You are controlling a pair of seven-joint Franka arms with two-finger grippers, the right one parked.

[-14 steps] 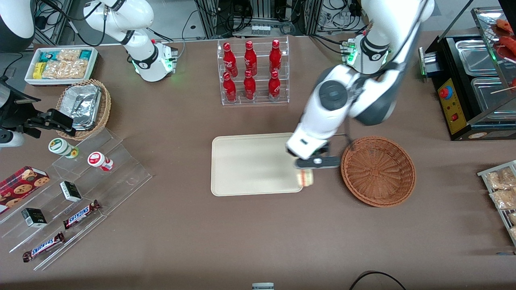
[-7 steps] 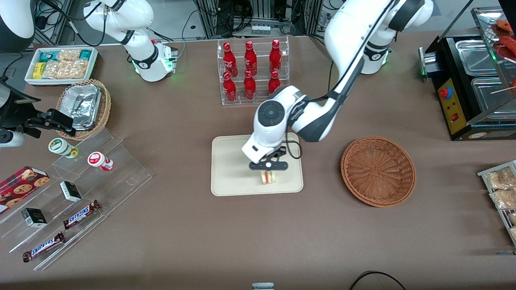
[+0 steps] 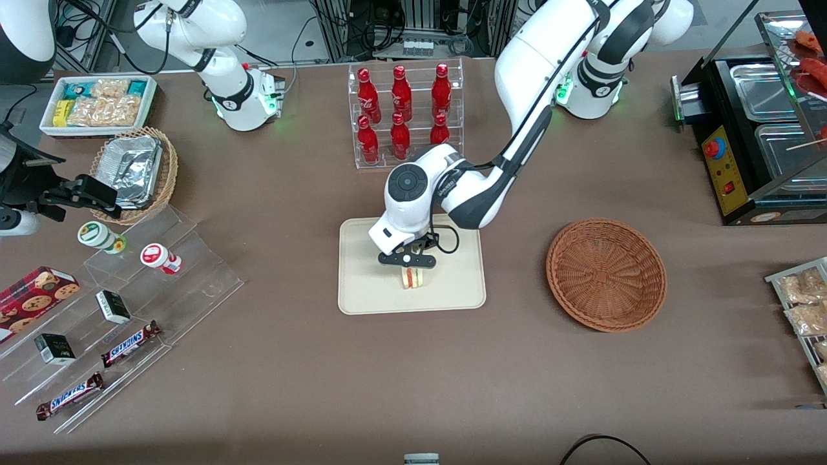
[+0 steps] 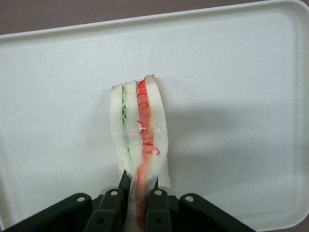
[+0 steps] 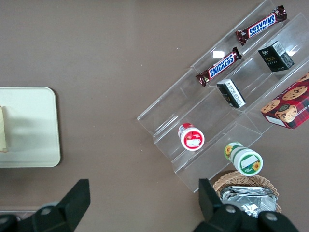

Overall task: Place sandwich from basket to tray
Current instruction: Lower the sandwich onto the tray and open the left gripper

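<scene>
The sandwich [image 3: 412, 278], a wedge of white bread with red and green layers, hangs in my gripper [image 3: 408, 263] over the middle of the cream tray [image 3: 362, 294]. In the left wrist view the gripper [image 4: 140, 195] is shut on the sandwich [image 4: 140, 130], its black fingers [image 4: 112, 208] pinching the near end, with the tray [image 4: 231, 72] spread underneath. I cannot tell whether the sandwich touches the tray. The reddish-brown wicker basket [image 3: 606, 274] stands empty beside the tray, toward the working arm's end. The sandwich edge [image 5: 4, 128] and tray [image 5: 34, 125] also show in the right wrist view.
A clear rack of red bottles [image 3: 404, 116] stands farther from the front camera than the tray. A stepped acrylic shelf [image 3: 129, 303] with snacks, a tan basket of foil trays [image 3: 134, 171] and a white snack box [image 3: 97, 103] lie toward the parked arm's end. A black warmer [image 3: 756, 129] stands at the working arm's end.
My gripper carried the sandwich from the tray's edge beside the basket across to the tray's middle, and has come lower over it.
</scene>
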